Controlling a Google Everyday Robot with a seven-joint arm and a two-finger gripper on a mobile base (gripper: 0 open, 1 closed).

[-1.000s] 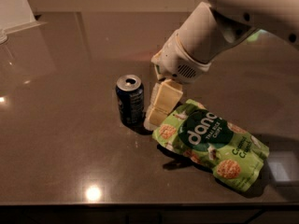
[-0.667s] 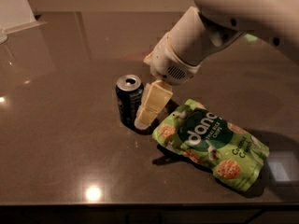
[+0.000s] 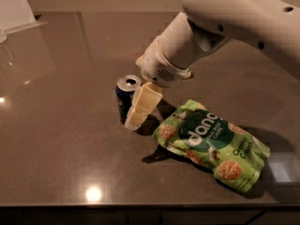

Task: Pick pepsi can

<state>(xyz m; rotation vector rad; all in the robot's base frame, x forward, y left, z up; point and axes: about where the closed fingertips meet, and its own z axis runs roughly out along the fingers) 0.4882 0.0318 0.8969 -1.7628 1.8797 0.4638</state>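
My gripper (image 3: 137, 110) presses beside the pepsi can (image 3: 124, 90); the green snack bag (image 3: 211, 142) lies at four o'clock. Whether I grasp it, I cannot tell.

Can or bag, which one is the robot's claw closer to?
The can, dark blue and upright: the gripper sits right beside it. The green bag lies flat off to the side, apart from the gripper.

The brown table (image 3: 56, 144) carries the upright pepsi can (image 3: 123, 93) and green snack bag (image 3: 213, 144), tool (image 3: 137, 110) against the can.
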